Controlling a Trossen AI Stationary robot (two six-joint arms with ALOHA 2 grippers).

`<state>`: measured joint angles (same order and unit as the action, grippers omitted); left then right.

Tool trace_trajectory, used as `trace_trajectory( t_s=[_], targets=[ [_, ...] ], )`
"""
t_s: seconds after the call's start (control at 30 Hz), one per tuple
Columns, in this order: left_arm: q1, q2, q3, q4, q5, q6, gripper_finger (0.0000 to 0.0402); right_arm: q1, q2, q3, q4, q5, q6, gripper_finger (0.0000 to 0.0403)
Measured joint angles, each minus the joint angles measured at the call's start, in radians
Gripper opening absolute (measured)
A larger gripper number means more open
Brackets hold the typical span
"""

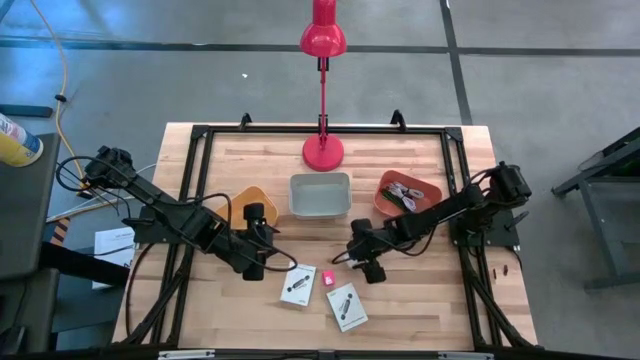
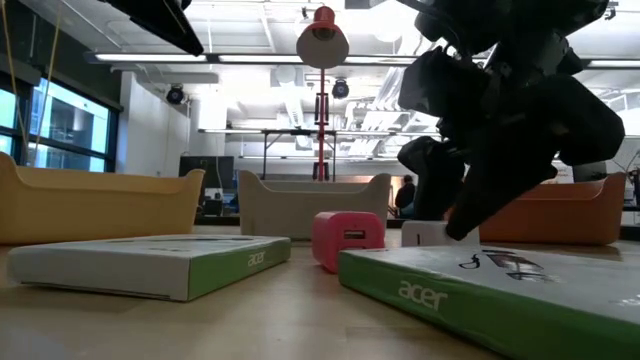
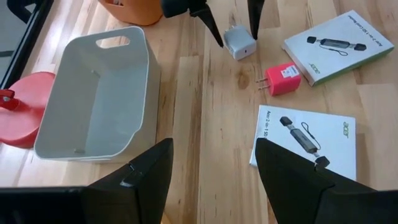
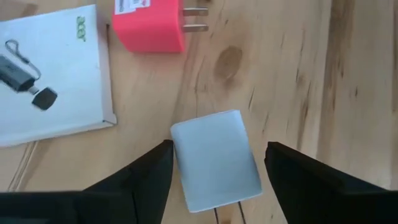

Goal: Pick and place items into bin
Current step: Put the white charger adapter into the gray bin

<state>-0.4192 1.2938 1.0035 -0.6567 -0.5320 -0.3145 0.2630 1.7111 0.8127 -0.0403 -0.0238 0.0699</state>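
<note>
White cube (image 4: 216, 158): on the bench (image 4: 298, 74), between the right fingers (image 4: 140, 180), gaps either side.
Pink cube (image 4: 149, 25): just beside.
Left fingers (image 3: 143, 177): apart, empty.

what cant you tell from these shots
- Whether the right gripper touches the white cube: its fingers straddle it in the right wrist view, contact unclear.
- What lies under the cables in the orange bin: hidden in the high view.
- The left gripper finger bases: cut off by the left wrist view's bottom edge.

Matt grained wooden table (image 1: 420, 300), smooth plastic pink cube (image 4: 149, 25), glossy cardboard white cards (image 3: 308, 143), matt grey plastic bin (image 3: 93, 99)
</note>
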Motion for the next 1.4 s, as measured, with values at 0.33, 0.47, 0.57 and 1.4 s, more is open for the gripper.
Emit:
trace_trajectory(
  t_s=[0.33,0.47,0.57,1.4],
  targets=[
    [0.0,0.0,0.0,-0.001,-0.005,0.022,0.0216,0.001,0.009,0.0,-0.007,-0.02,0.019,0.0225],
    [0.0,0.0,0.0,0.003,-0.011,0.022,0.0216,0.001,0.011,0.0,-0.005,-0.02,0.02,0.0227],
    [0.0,0.0,0.0,0.002,-0.011,0.022,0.0216,0.0,0.011,0.0,-0.008,-0.01,0.039,0.0229],
    [0.0,0.0,0.0,0.003,-0.011,0.022,0.0216,-0.002,0.01,0.001,-0.045,-0.025,0.113,0.0203]
  ],
)
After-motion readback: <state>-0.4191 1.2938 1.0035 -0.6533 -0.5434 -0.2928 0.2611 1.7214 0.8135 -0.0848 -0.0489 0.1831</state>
